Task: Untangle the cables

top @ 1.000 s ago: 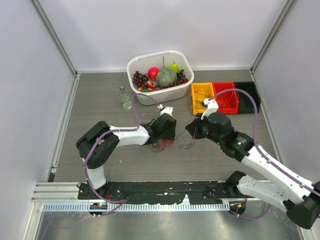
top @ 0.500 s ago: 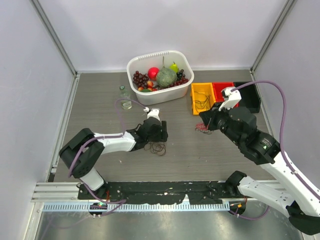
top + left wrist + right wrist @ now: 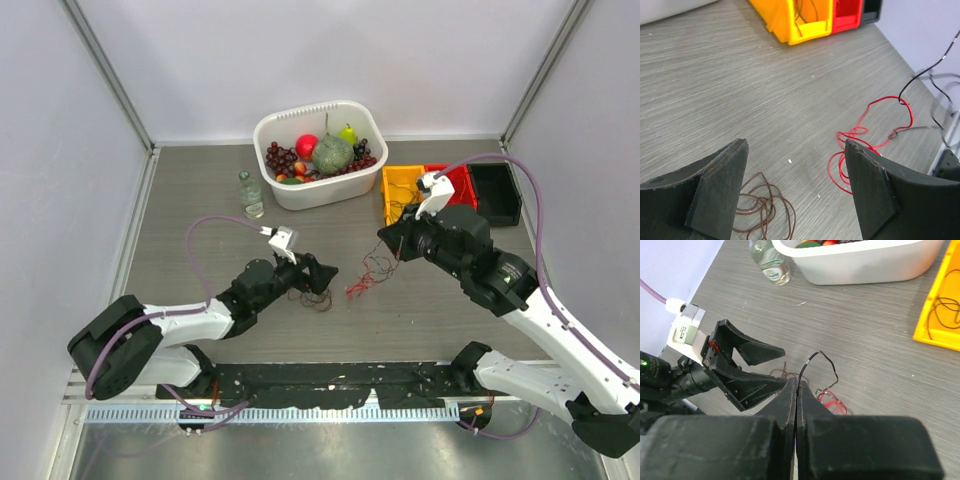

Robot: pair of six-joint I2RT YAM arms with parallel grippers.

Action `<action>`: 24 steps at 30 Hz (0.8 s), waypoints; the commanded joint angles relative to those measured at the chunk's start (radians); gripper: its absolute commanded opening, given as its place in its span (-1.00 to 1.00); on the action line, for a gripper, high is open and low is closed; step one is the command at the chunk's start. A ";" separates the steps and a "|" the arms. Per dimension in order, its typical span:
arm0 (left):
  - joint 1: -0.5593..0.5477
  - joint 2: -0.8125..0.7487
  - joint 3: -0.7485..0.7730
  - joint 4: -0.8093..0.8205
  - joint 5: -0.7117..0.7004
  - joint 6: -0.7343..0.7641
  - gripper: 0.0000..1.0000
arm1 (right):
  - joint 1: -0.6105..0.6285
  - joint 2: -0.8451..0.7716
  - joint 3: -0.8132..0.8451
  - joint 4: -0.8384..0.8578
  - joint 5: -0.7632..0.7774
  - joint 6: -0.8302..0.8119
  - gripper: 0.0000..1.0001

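A brown wire coil (image 3: 318, 297) lies on the table just under my open, empty left gripper (image 3: 318, 276). In the left wrist view the brown wire coil (image 3: 765, 210) sits between the spread fingers of my left gripper (image 3: 796, 145). A red wire (image 3: 830, 165) lies to their right, hooked to a black wire (image 3: 927, 67) that rises off the table. My right gripper (image 3: 392, 245) is shut on that black wire (image 3: 815, 356), and the red wire (image 3: 832, 401) hangs from it to the table (image 3: 358, 285).
A white basin (image 3: 372, 178) of fruit stands at the back, with a small bottle (image 3: 250, 195) to its left. Yellow (image 3: 403, 195), red (image 3: 458, 190) and black (image 3: 497, 192) bins sit at the back right. The yellow bin holds more thin wire.
My left arm has drawn back toward the near left and left the brown coil on the table. My right gripper has carried the black and red wires away, then back left toward the middle.
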 commanded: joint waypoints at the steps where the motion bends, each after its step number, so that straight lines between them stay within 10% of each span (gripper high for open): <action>1: -0.005 0.016 -0.051 0.304 0.122 0.044 0.64 | 0.003 0.006 0.007 0.109 -0.138 0.023 -0.99; 9: -0.046 0.201 0.049 0.408 0.474 0.029 0.56 | 0.003 0.003 0.008 0.137 -0.201 0.031 -0.99; 24: -0.072 0.114 0.083 0.118 0.245 0.103 0.33 | 0.003 -0.012 0.023 0.074 -0.052 0.032 -0.99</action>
